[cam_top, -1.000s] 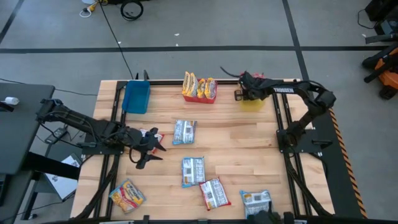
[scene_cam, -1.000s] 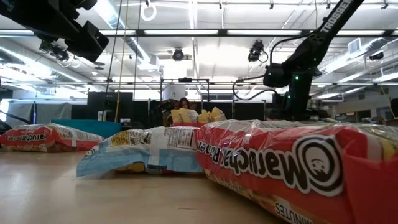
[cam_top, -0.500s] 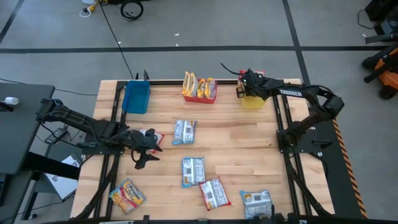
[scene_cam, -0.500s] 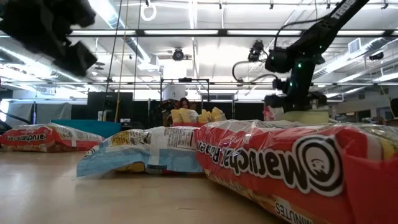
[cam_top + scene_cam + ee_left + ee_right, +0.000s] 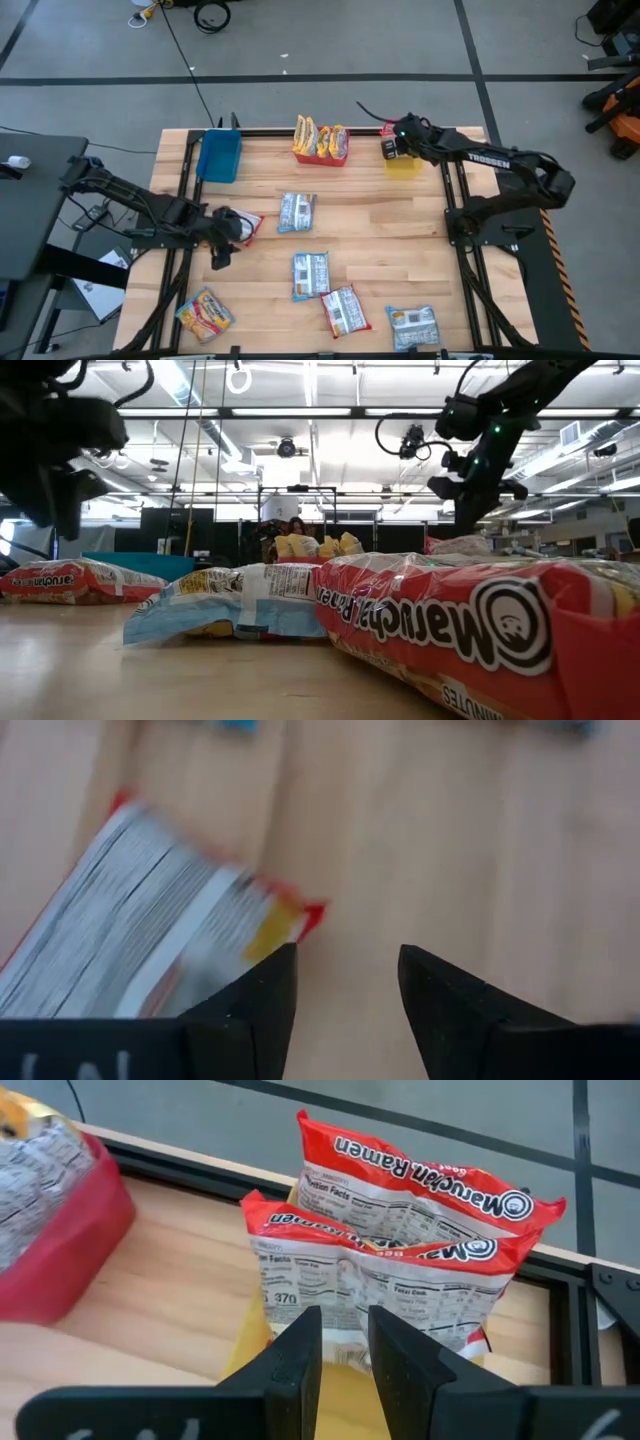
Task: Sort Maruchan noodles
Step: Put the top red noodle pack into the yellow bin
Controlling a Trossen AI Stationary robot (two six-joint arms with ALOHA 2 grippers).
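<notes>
Maruchan noodles packets lie flat on the wooden table: a red-and-white one (image 5: 246, 226) at the left, blue ones (image 5: 297, 212) (image 5: 311, 274) (image 5: 412, 325) in the middle and near edge, another red one (image 5: 345, 310) and a yellow one (image 5: 205, 313). My left gripper (image 5: 345, 990) stands open, pointing steeply down beside the left red-and-white packet (image 5: 130, 940), whose corner lies just ahead of one finger. My right gripper (image 5: 345, 1350) hangs above the yellow bin (image 5: 405, 163), its fingers a little apart with nothing between them. Two red-and-white packets (image 5: 400, 1250) stand upright in that bin.
A red bin (image 5: 320, 152) holding yellow packets and a blue bin (image 5: 218, 157) stand along the far edge beside the yellow bin. Black frame rails (image 5: 452, 200) run along the table's left and right sides. Bare wood lies between the scattered packets.
My right gripper has risen from the yellow bin, leaving the red-and-white packets standing in it. My left gripper has sunk and tipped more steeply downward beside the left red-and-white packet.
</notes>
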